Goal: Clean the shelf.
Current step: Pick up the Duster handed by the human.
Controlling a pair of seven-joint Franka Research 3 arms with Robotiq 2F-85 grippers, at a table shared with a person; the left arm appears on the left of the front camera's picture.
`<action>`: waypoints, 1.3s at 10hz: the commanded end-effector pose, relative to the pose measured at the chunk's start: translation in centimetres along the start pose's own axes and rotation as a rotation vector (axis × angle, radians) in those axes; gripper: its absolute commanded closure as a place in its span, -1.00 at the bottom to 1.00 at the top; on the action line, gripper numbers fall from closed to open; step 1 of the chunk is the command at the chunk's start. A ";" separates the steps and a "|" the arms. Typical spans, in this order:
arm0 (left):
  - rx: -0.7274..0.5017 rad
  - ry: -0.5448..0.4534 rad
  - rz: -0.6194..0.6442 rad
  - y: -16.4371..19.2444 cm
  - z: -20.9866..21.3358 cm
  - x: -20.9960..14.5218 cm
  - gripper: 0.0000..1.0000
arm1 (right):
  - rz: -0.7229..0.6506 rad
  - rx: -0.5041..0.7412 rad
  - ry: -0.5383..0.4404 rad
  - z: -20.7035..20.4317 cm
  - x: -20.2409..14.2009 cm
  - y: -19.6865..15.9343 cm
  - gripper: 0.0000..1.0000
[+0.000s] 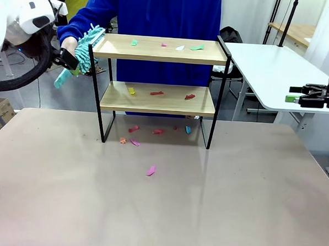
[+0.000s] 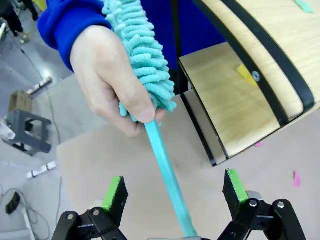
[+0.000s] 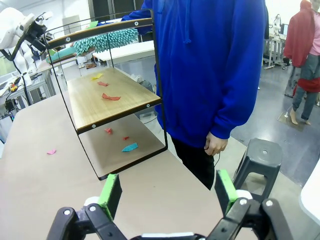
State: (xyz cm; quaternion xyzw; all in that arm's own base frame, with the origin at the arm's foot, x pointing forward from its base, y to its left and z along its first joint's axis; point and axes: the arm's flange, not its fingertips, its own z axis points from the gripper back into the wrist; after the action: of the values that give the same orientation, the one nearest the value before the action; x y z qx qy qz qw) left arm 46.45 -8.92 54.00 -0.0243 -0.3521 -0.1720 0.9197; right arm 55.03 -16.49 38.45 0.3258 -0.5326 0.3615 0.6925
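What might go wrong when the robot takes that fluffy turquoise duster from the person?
The left pincer stands open around the fluffy turquoise duster's thin plastic handle; if the person's hand lets go early, the duster might drop.
The duster's head sits close beside the black-framed two-tier wooden shelf; a clumsy swing might knock it.
Sweeping might push the coloured paper scraps onto the table.

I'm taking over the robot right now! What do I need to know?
Left gripper: open, the handle of the duster between its jaws, not yet gripped. A person's hand holds the duster by its head, beside the shelf.
Right gripper: open, off to the right, holding nothing.
Done: boards not clean; paper scraps lie on both, more on the table.
Left: grip the duster, sweep the boards.
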 end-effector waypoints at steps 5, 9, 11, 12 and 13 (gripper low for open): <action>0.079 -0.001 0.020 -0.3 -1.7 -0.2 0.23 | 0.003 0.001 -0.002 -0.1 0.2 0.0 -1.00; 0.101 0.022 0.026 -0.1 -1.3 -0.2 0.65 | 0.003 0.001 -0.002 -0.1 0.2 0.0 -1.00; 0.120 0.031 0.045 0.0 -1.0 -0.2 1.00 | 0.003 0.001 -0.002 -0.1 0.2 0.0 -1.00; 0.125 0.039 0.055 0.0 -0.9 -0.2 1.00 | 0.003 0.001 -0.002 -0.1 0.2 0.0 -1.00; 0.131 0.050 0.077 0.0 -0.7 -0.3 1.00 | 0.003 0.001 -0.002 -0.1 0.2 0.0 -1.00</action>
State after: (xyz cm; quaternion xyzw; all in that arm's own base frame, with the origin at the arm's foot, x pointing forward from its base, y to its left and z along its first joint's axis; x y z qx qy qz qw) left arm 47.19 -8.19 52.95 0.0139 -0.3455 -0.1351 0.9285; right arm 55.03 -16.49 38.45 0.3258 -0.5325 0.3615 0.6925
